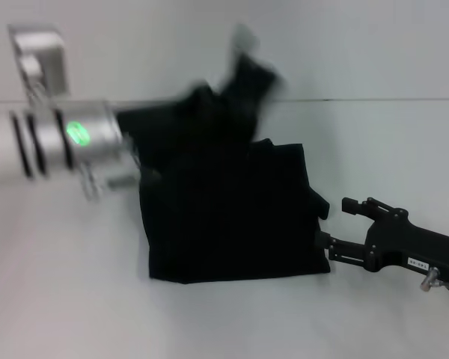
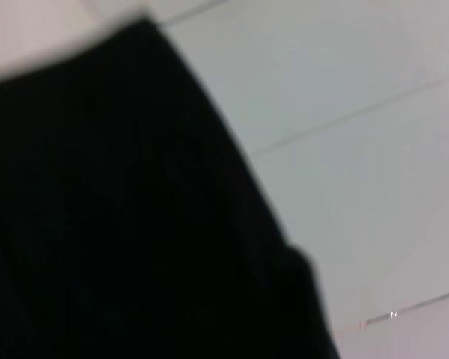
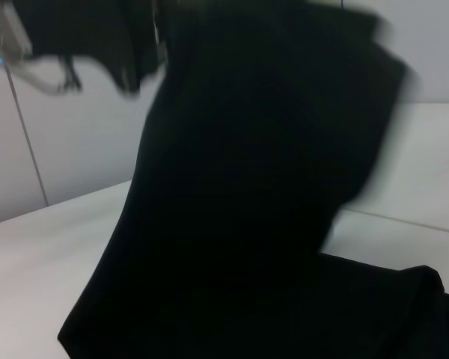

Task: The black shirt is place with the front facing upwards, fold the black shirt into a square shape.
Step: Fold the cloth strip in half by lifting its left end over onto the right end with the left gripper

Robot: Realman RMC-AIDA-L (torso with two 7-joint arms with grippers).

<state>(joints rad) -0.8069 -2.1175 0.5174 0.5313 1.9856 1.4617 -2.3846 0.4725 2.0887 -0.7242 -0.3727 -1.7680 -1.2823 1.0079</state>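
Lowest in frame, right gripper [image 1: 331,226] has jaws open at the black shirt [image 1: 232,217] edge; left gripper's [image 1: 247,63] jaws I cannot tell.

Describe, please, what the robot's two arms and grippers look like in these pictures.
The left arm is a silver metallic cylinder with black bands, a glowing green ring light and a grey boxy part at its joint. Its gripper is not clearly visible against the black shirt. The right gripper is matte black, with angular linkage fingers, a small white label on its body and a silver fitting near the wrist.
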